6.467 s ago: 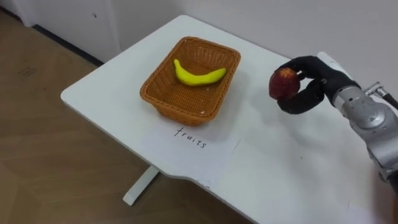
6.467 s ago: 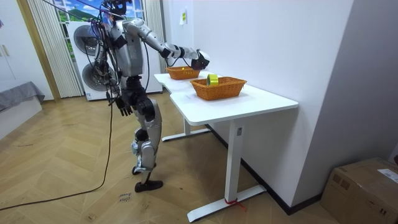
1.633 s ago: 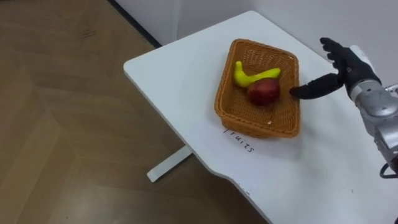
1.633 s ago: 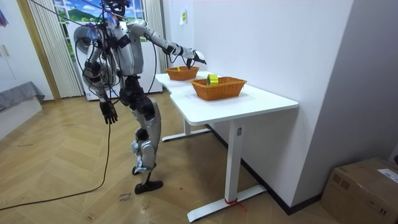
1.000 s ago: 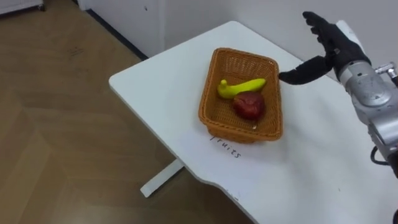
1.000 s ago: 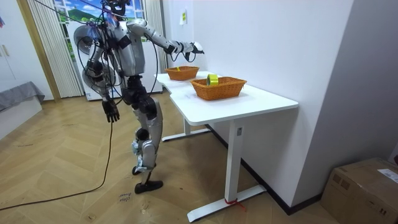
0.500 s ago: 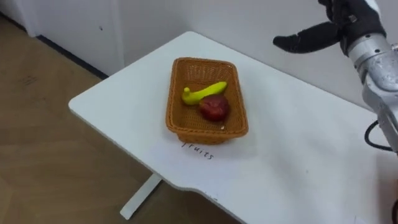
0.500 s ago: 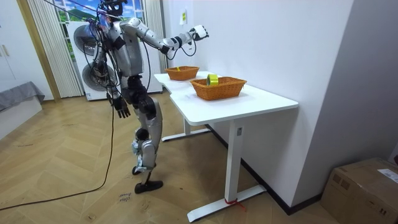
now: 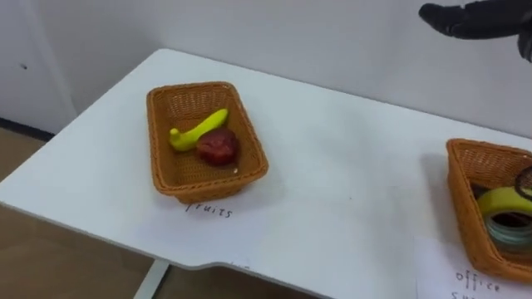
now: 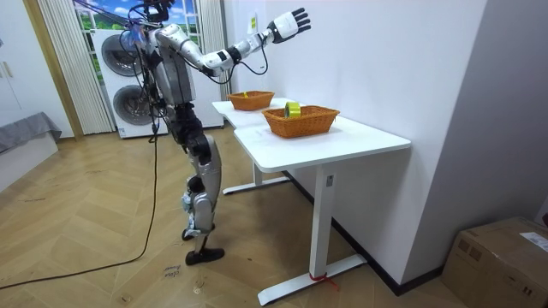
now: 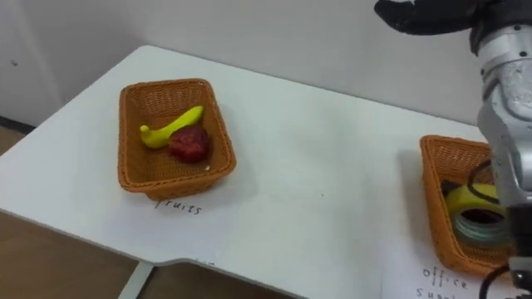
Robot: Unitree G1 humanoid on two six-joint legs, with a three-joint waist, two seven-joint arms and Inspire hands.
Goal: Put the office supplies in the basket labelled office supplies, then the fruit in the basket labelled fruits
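Your right hand (image 9: 478, 18) is raised with fingers spread and empty, the apple (image 9: 217, 146) lying beside the banana (image 9: 198, 130) in the basket (image 9: 212, 187) well below to its left; firm but smooth-skinned, I'd judge, so cup its widest part.

White table (image 10: 342, 141) is standing against wall (image 10: 385, 60). Stacked washers (image 10: 120, 53) are sitting beyond table's far end, curtain (image 10: 56, 68) hanging beside them. Cardboard box (image 10: 501, 257) is lying on floor (image 10: 103, 222) past table's near end.
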